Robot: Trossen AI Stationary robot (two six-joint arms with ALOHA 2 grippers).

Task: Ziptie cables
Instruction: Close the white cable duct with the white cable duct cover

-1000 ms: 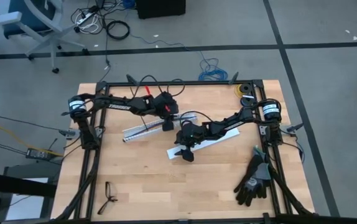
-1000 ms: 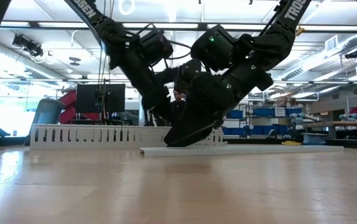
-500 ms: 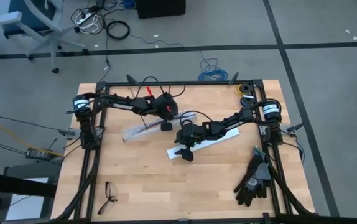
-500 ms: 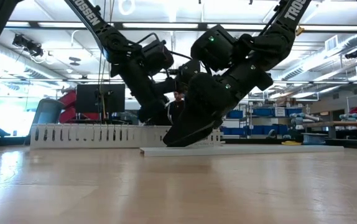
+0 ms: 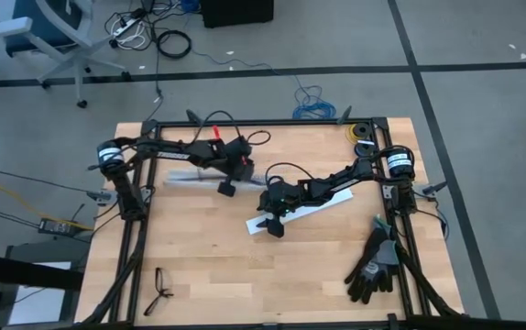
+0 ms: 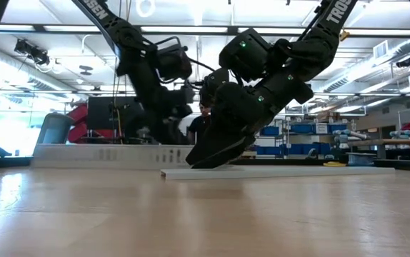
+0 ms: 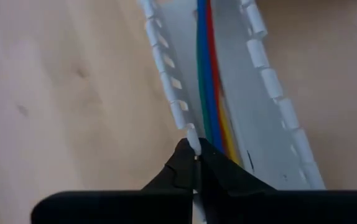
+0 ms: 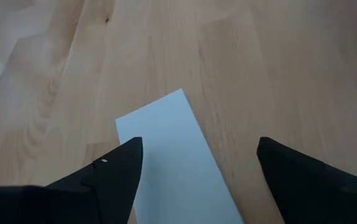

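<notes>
The left hand is pinched shut on one wall of the white slotted duct, right at a thin plastic tooth, and the duct shows blurred in the low view, so it looks to be on the move. Inside its channel lie the cables: smooth, glossy wires in green, blue, red and orange, running side by side along the trough. From above, the duct sits on the tabletop toward the far left, with the left hand partway along it.

The right hand hangs open, fingers spread wide, just over one end of a flat white strip, not touching it as far as the wrist view shows. That strip is plain, matte and straight-edged, lying across the middle of the pale wood-grain boards.

Progress looks early. No ziptie can be made out anywhere in these views, and nothing is wrapped around the wires; they lie loose in the channel. Finding the tie, looping it and cinching it all seem left to do. A black glove rests near the right edge, and a pair of glasses near the front left.
</notes>
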